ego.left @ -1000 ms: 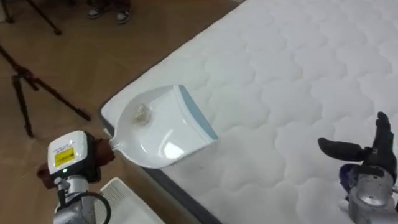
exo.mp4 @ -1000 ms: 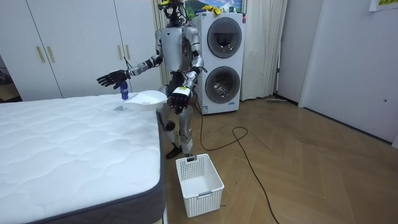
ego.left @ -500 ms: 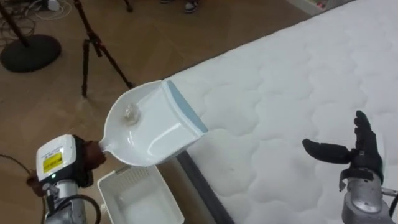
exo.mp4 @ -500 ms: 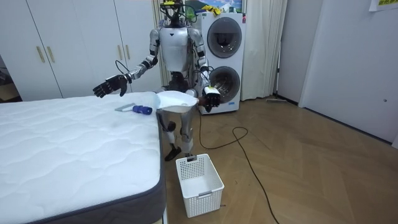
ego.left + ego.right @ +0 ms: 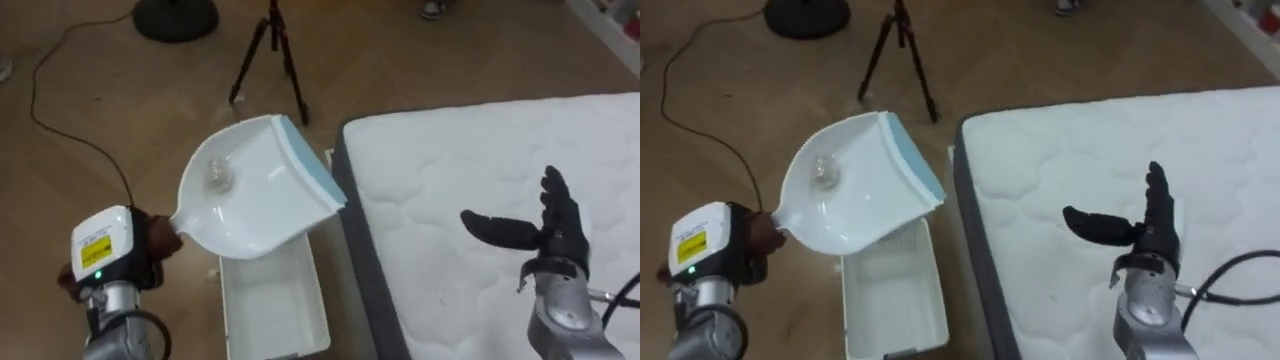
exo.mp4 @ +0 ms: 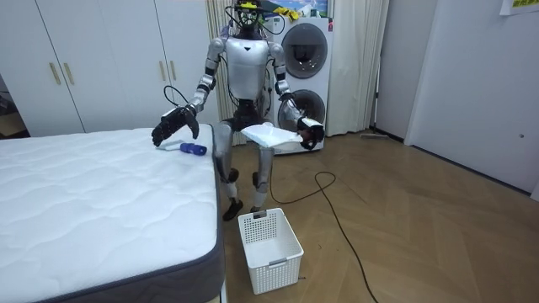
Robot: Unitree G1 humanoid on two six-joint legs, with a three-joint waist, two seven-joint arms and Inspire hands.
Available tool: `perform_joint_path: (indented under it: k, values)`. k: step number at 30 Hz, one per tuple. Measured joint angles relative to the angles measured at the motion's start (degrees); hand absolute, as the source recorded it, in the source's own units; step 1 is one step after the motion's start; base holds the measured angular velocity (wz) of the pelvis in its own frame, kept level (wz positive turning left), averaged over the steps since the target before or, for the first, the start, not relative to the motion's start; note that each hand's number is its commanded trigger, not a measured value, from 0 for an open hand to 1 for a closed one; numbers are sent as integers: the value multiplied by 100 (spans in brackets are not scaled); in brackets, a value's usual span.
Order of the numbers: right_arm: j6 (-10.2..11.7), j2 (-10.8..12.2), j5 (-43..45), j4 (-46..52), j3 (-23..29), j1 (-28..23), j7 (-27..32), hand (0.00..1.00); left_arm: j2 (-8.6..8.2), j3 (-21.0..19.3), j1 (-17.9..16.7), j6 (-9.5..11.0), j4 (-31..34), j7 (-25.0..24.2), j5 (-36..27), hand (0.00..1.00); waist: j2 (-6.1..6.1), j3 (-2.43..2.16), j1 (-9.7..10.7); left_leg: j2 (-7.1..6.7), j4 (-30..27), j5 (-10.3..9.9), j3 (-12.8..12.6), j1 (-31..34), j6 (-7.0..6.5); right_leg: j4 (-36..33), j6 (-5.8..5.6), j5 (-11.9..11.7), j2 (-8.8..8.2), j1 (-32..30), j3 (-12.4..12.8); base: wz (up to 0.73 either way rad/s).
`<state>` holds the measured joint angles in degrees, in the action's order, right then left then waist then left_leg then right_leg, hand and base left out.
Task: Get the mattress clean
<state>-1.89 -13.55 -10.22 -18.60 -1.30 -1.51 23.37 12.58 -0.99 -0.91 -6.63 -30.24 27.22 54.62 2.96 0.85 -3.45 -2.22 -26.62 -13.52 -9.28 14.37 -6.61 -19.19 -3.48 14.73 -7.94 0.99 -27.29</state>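
White plastic with a pale blue lip, the dustpan is held in the air just off the corner of the bed, its lip turned toward the mattress and its handle pointing away. A small pale crumpled scrap lies in the pan, in the part farthest from the bed. The left hand is at the handle end, its dark fingers wrapped round the handle. On the wooden floor, close against the side of the bed and partly under the dustpan, stands a white slatted basket. The right hand hovers over the quilted white top of the bed, inward from that same corner, touching nothing; its fingers are straight and spread wide, the thumb stretched toward the bed's edge. In the room view the robot stands upright on the floor at the bed's corner, with the basket in front of its feet, and a brush with a blue handle lies on the bed near the edge, just below the right hand. A dark tripod and a round dark stand base are on the floor well apart from the bed. Two stacked washing machines and white wardrobe doors line the wall beyond the bed.
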Motion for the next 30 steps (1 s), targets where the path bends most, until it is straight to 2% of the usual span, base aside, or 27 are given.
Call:
perform_joint_path:
  k: [2, 3, 5, 7, 9, 10, 12, 14, 16, 17, 19, 20, 21, 22, 24, 26, 27, 28, 30]
  values:
    - [3, 17, 133, -88, -5, 6, -42, 0, 5, -1, 5, 2, 121, 106, 10, 100, -19, -11, -24, -65, 12, 16, 88, -17, -68, -233, -27, 28, -60, -9, 41, 38]
    - [3, 22, 129, -95, -18, 31, -43, 0, 9, -10, 15, 12, 205, 202, 1, 100, -44, -7, -66, -76, 12, 27, 131, 0, -269, -425, -35, 49, -85, -83, 39, 23]
    - [3, 25, 129, -126, -88, 48, -41, 0, 14, 7, 58, 38, 206, 333, 10, 100, -66, -8, -66, -108, 1, 29, 220, -13, -311, -879, -27, 56, -169, -231, 91, 26]
    - [3, 34, 125, -131, -102, 41, -39, 0, 9, 34, 62, 175, 206, 374, 28, 100, -102, 12, -34, -208, -14, 9, 356, -93, -372, -1393, -17, 85, -254, -444, 454, 25]
    - [4, 31, 130, -146, -132, 37, -46, 0, 10, 77, 92, 201, 203, 376, 23, 100, -146, 36, 22, -263, -38, -21, 491, -99, -432, -1663, 32, 173, -197, -642, 730, 32]
    - [3, 32, 129, -171, -138, -10, -74, 0, 16, 132, 110, 204, 204, 375, 22, 100, -168, 42, 77, -285, -30, -1, 603, -103, -448, -1718, 53, 197, -134, -823, 863, 46]
    - [3, 36, 127, -205, -133, -49, -105, 0, 35, 143, 114, 220, 203, 375, 21, 100, -172, 45, 201, -377, -14, 45, 795, -108, -461, -1646, 40, 205, -135, -1089, 969, 64]
    - [3, 36, 126, -220, -137, -47, -102, 0, 98, 199, 129, 224, 201, 376, 8, 100, -161, 44, 299, -442, -14, 70, 885, -107, -484, -1387, 15, 176, -129, -1332, 1053, 52]
    - [4, 36, 132, -242, -153, -48, -115, 0, 211, 292, 158, 231, 201, 377, 16, 100, -170, 49, 323, -486, -22, 75, 1015, -101, -489, -867, 127, -59, 30, -1510, 1145, 35]
    - [5, 35, 132, -241, -154, -47, -130, 0, 241, 305, 166, 231, 200, 376, 14, 100, -178, 53, 327, -502, -27, 72, 1060, -100, -487, -745, 151, -142, 57, -1526, 1162, 36]
    - [5, 29, 132, -234, -150, -43, -137, 0, 286, 321, 201, 230, 201, 377, 15, 100, -193, 58, 325, -571, -19, 58, 1207, -90, -471, -449, 240, -557, 129, -1576, 1183, 35]
    - [9, 28, 132, -229, -148, -34, -143, 0, 296, 320, 201, 229, 201, 377, 19, 100, -197, 56, 316, -582, -18, 50, 1218, -84, -465, -417, 249, -729, 148, -1567, 1192, 21]
    - [40, 24, 132, -230, -136, -14, -176, 0, 318, 323, 200, 216, 199, 376, 38, 100, -237, 59, 316, -595, -15, 29, 1268, -78, -452, -306, 210, -910, 207, -1523, 1247, 13]
    - [69, 21, 132, -230, -122, -12, -196, 0, 327, 322, 200, 208, 200, 376, 80, 100, -271, 62, 316, -593, -2, 24, 1305, -82, -443, -233, 195, -932, 224, -1491, 1278, 17]
    - [110, 10, 114, -232, -119, -24, -314, 0, 460, 318, 199, 207, 199, 377, 240, 100, -305, 56, 294, -593, 54, 21, 1333, -214, -432, -208, 166, -873, 258, -1403, 1366, 7]
    - [211, -9, 111, -258, -121, -23, -355, 0, 512, 287, 206, 208, 130, 491, 374, 100, -315, 60, 252, -590, 53, -58, 1299, -344, -285, -289, 174, -756, 293, -1319, 1448, -9]
    - [300, -12, 104, -288, -124, -24, -356, 0, 513, 277, 211, 195, 35, 617, 393, 100, -325, 65, 241, -557, 46, -175, 1219, -415, -53, -291, 166, -693, 301, -1225, 1452, -17]
    - [334, -11, 106, -313, -137, -28, -357, 0, 520, 269, 211, 187, -83, 689, 394, 100, -323, 64, 234, -497, -38, -333, 1084, -465, 402, -303, 184, -648, 304, -1143, 1448, -17]
    - [388, -12, 142, -331, -141, -28, -360, 0, 577, 257, 218, 162, -281, 705, 433, 100, -330, 61, 261, -392, -108, -437, 926, -513, 681, -294, 241, -602, 346, -1036, 1436, -15]
